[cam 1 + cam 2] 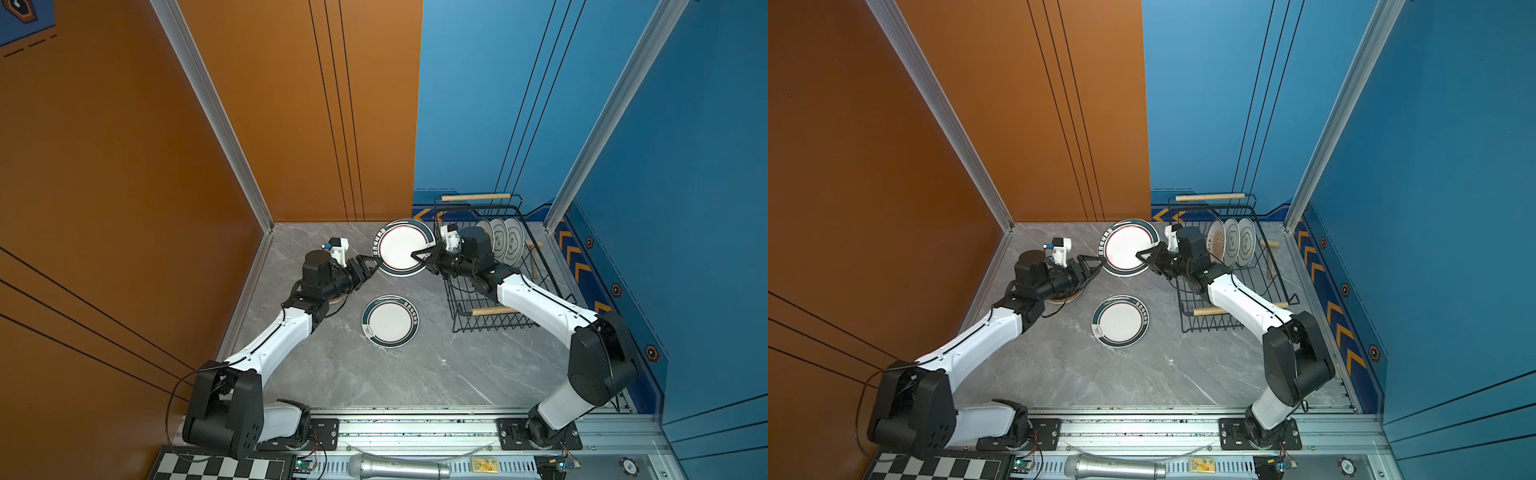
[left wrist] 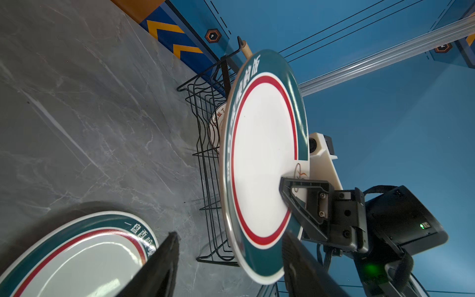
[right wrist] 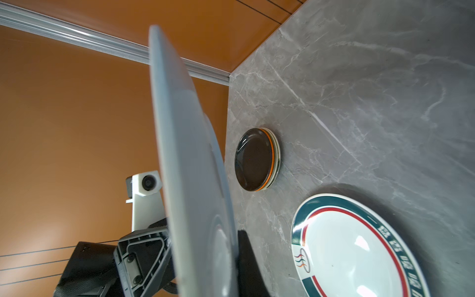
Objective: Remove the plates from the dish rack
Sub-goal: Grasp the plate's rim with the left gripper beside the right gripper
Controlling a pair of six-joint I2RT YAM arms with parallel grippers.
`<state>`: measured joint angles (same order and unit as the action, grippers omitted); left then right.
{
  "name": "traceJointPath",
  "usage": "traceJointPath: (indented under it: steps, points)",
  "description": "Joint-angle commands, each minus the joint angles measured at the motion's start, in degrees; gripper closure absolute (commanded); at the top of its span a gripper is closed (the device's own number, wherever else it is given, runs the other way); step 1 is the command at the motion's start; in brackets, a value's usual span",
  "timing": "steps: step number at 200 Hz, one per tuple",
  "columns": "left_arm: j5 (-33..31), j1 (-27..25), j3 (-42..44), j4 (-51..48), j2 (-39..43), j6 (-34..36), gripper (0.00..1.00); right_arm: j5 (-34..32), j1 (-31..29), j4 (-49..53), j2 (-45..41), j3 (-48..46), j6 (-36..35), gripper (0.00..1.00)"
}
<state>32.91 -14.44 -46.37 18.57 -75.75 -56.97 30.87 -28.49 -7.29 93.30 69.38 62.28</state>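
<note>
Plate handover.
Your right gripper (image 1: 417, 255) clamps the plate (image 1: 397, 245); left gripper (image 1: 374, 267), open at its 8 o'clock rim, should close next.

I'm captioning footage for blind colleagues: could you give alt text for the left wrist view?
The right gripper clamps a green-rimmed white plate on edge over the grey table, while the open left gripper straddles its rim. A matching plate lies flat on the table, and the wire dish rack stands behind.

dish rack (image 1: 490, 322) right, holds three plates (image 1: 498, 245) | raised plate (image 1: 401, 245) left of it | flat plate (image 1: 390, 321) nearer
</note>
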Motion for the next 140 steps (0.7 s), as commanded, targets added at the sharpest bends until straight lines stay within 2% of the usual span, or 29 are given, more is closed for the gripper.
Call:
traceJointPath:
  steps: [1, 33, 65, 97, 140]
  points:
    - [2.07, -0.27, -0.95, 4.21, -1.95, -1.46, 0.38, 2.82, -0.86, -7.51, 0.80, -0.70, 3.25, 1.00]
    - [2.49, -0.15, -1.04, 7.44, -3.44, -2.55, 0.46, 3.66, -1.56, -7.07, 0.91, -0.36, 3.39, 0.98]
    - [3.56, -0.15, -1.53, 8.99, -4.49, -3.61, 0.65, 4.72, -2.39, -5.17, 1.60, 0.71, 2.39, 0.96]
    - [4.23, -0.02, -1.56, 9.44, -4.74, -4.09, 0.78, 4.99, -3.35, -4.11, 2.45, 1.80, 1.36, 0.93]
    - [5.35, 0.19, -0.93, 9.47, -4.35, -4.18, 0.91, 4.63, -4.00, -3.05, 3.10, 3.09, 0.36, 0.79]
